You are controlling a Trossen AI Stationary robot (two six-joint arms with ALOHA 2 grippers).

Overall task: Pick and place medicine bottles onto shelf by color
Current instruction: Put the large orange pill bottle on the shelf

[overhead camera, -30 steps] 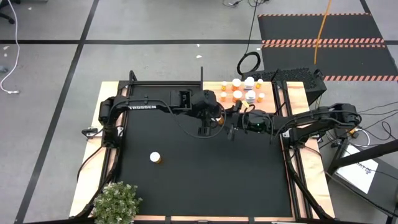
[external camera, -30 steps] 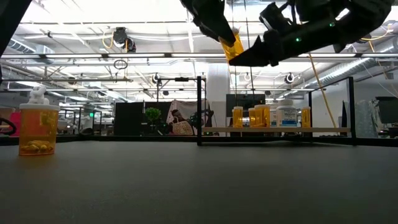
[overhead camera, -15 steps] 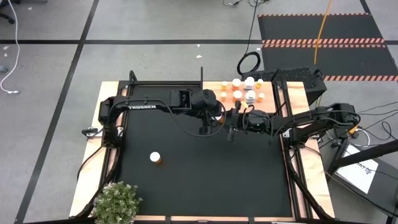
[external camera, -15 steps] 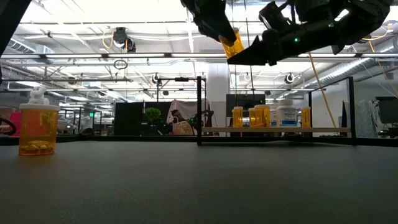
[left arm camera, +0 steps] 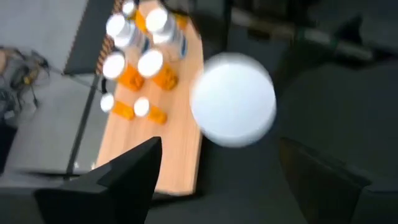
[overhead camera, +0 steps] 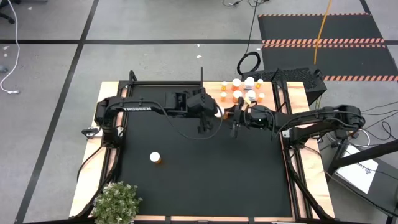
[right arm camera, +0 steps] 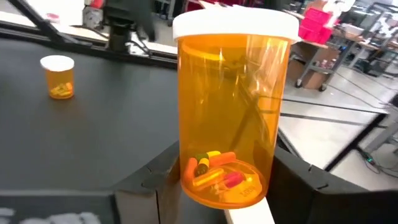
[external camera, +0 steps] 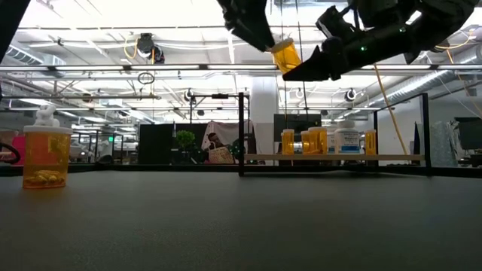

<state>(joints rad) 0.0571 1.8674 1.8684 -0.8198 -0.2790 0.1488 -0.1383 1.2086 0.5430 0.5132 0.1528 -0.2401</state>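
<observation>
Lone orange bottle [overhead camera: 155,158] stands well apart — shelf [overhead camera: 241,91] crowded.

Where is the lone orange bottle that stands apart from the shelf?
In the high view the lone orange bottle stands on the black mat's left front part, near the plant.

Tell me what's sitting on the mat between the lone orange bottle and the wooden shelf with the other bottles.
Nothing: in the low view only bare black mat lies between the lone orange bottle and the shelf. The high view agrees; both arms hang above that stretch.
</observation>
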